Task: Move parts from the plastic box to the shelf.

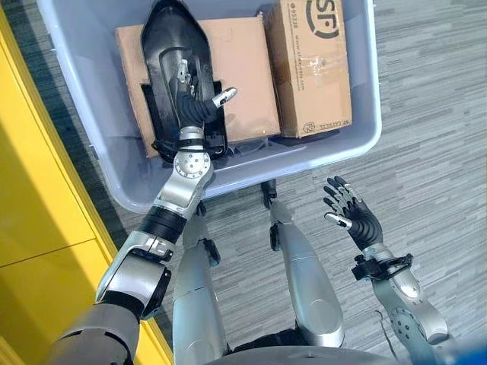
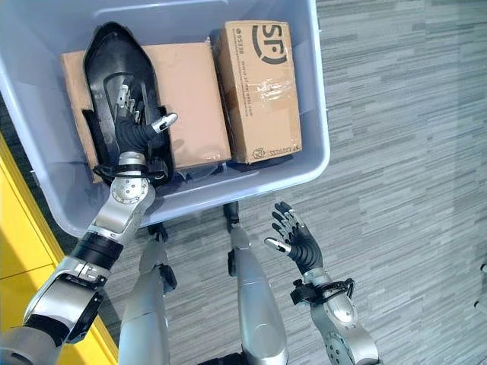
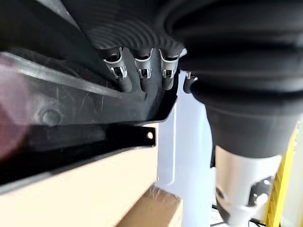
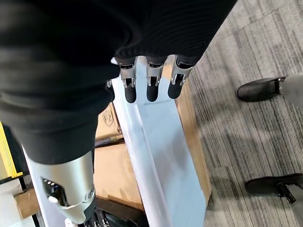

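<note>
A pale blue plastic box stands on the floor in front of me. In it a long black moulded part lies across a flat cardboard box. My left hand reaches into the box and rests on the black part, fingers straight against it and thumb spread out to the side. The left wrist view has those fingertips touching the part's black surface. My right hand hovers open above the carpet, just outside the box's near wall, holding nothing.
A second, taller cardboard box fills the right side of the plastic box. A yellow shelf unit runs along my left. My own dark feet stand on the grey carpet on the near side of the box.
</note>
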`<state>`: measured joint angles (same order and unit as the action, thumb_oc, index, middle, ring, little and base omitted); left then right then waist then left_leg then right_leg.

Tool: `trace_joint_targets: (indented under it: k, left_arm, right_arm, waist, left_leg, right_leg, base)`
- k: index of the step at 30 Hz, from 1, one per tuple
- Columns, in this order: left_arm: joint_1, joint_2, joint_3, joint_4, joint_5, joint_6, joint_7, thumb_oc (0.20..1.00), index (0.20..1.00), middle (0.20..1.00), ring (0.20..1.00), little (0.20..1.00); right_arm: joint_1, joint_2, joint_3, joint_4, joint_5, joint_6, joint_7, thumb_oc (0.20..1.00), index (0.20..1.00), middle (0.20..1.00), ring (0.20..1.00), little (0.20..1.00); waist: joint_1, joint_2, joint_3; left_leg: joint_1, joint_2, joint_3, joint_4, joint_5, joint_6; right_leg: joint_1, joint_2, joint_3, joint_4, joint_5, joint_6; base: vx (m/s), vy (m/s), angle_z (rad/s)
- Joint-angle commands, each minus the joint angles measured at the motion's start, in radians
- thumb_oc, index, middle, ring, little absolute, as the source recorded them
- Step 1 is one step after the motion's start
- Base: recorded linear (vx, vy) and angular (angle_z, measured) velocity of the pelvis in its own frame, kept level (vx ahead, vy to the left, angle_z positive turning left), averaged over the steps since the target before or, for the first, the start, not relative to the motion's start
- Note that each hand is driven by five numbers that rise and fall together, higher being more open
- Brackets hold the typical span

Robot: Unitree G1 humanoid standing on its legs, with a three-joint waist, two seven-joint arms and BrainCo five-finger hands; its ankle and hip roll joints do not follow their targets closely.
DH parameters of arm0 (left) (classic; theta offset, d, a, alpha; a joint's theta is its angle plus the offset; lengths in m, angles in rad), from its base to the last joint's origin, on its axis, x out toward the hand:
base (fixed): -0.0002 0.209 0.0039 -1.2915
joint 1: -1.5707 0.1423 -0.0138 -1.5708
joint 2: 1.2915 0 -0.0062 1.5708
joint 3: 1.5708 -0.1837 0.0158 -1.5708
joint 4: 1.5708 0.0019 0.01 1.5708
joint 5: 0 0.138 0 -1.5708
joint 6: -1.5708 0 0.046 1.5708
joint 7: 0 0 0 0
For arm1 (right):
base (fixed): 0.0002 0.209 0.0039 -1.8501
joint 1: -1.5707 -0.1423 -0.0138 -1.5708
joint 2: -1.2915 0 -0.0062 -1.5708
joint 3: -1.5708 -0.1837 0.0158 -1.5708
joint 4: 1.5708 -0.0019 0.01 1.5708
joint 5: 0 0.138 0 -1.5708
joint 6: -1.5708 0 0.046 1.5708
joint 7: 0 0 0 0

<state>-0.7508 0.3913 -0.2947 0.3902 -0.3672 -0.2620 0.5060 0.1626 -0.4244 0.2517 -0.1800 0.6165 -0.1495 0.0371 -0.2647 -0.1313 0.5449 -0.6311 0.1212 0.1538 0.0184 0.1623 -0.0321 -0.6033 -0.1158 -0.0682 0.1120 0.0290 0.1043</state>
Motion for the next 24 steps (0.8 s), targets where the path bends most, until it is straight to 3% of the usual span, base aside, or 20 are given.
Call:
trace_joint_targets:
  k: [1,12,17,21,24]
  left_arm:
    - [0.002,-0.001,0.011,0.043,-0.085,-0.029,-0.023,1.000,1.000,1.000,1.000,1.000]
    - [0.016,-0.018,0.018,-0.019,-0.128,-0.054,-0.020,1.000,1.000,1.000,1.000,1.000]
    - [0.111,0.001,0.089,-0.190,-0.115,-0.100,-0.011,1.000,1.000,1.000,1.000,1.000]
    - [0.318,0.014,0.203,-0.502,-0.147,-0.146,-0.063,1.000,1.000,1.000,1.000,1.000]
    - [0.370,0.023,0.228,-0.574,-0.143,-0.152,-0.079,1.000,1.000,1.000,1.000,1.000]
  right_arm:
    - [0.058,-0.040,-0.031,-0.031,0.026,-0.046,-0.003,1.000,1.000,1.000,1.000,1.000]
    - [0.060,-0.048,-0.043,-0.038,0.025,-0.048,-0.008,1.000,1.000,1.000,1.000,1.000]
    - [0.067,-0.042,-0.061,-0.048,0.023,-0.053,-0.007,1.000,1.000,1.000,1.000,1.000]
    - [0.071,-0.032,-0.091,-0.069,0.025,-0.060,-0.006,1.000,1.000,1.000,1.000,1.000]
    - [0.073,-0.027,-0.094,-0.071,0.027,-0.060,-0.005,1.000,1.000,1.000,1.000,1.000]
  waist:
    - [0.014,-0.071,-0.025]
    - [0.019,-0.058,-0.026]
    - [0.042,-0.040,-0.027]
    - [0.077,-0.022,-0.026]
    - [0.087,-0.020,-0.025]
  left_leg:
    - [0.047,0.097,-0.036,0.106,-0.122,-0.104]
    - [0.050,0.090,-0.039,0.107,-0.126,-0.102]
    - [0.055,0.082,-0.048,0.099,-0.128,-0.098]
    - [0.057,0.070,-0.052,0.088,-0.130,-0.093]
    - [0.059,0.067,-0.053,0.087,-0.132,-0.091]
  right_leg:
    - [0.045,-0.076,0.005,-0.077,0.070,0.061]
    - [0.052,-0.075,0.009,-0.079,0.065,0.059]
    - [0.064,-0.080,0.003,-0.081,0.060,0.059]
    - [0.073,-0.086,-0.004,-0.087,0.056,0.058]
    - [0.078,-0.089,-0.007,-0.089,0.056,0.058]
  base:
    - [0.00,0.000,0.00]
    - [0.00,0.000,0.00]
    - [0.00,0.000,0.00]
    - [0.00,-0.001,0.01]
    - [0.00,0.005,0.08]
